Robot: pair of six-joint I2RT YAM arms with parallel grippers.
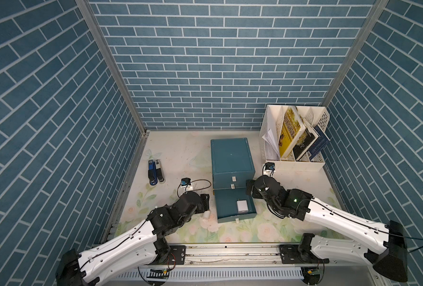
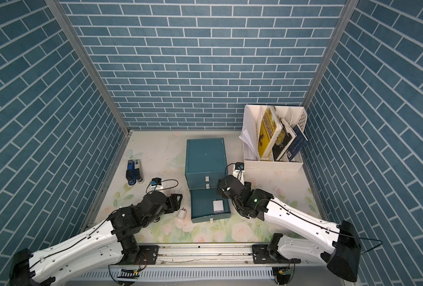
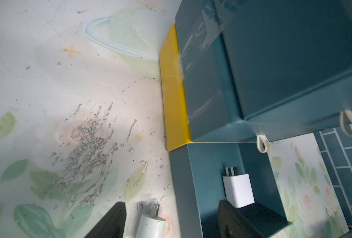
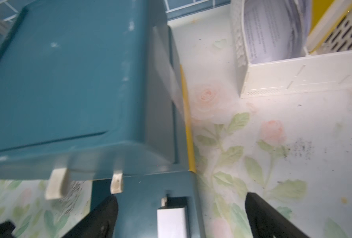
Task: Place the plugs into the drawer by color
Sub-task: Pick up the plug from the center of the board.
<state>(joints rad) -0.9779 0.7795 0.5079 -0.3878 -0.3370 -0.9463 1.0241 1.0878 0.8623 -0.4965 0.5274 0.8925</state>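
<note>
Plug A (image 1: 242, 206), white: lies flat in the open bottom drawer (image 1: 226, 203), toward the tray's 4 o'clock corner, prongs pointing to 12 o'clock. In the right wrist view, plug A (image 4: 172, 222) shows between the two fingers and touches neither.

Plug B (image 1: 206, 215), white: on the tabletop (image 1: 175, 148), just beside the open tray at its 9 o'clock side, outside it.

Drawer cabinet (image 1: 231, 158), dark teal: stands mid-tabletop. The two upper drawers are shut, each with a white tab handle (image 1: 233, 178). The bottom drawer stands out toward 6 o'clock. A yellow strip (image 3: 175, 92) runs along the cabinet's foot.

Left hand (image 3: 171, 204): at 9 o'clock of the open tray, well above plug B. Jaws apart, gripping nothing. In the left wrist view, one finger (image 3: 111, 220) shows just beside plug B (image 3: 150, 226); the other finger (image 3: 234, 220) shows against the open tray.

Right hand (image 4: 181, 196): at 3 o'clock of the cabinet's front corner. Jaws spread wide, empty.

Staplers (image 1: 156, 172), blue and black, a pair side by side: at 9 o'clock of the cabinet, well apart from it.

Book rack (image 1: 302, 164), white, perforated: at 2 o'clock of the cabinet, holding leaning books (image 1: 289, 131) and loose papers.

Tabletop: floral print, scuffed in patches.
</note>
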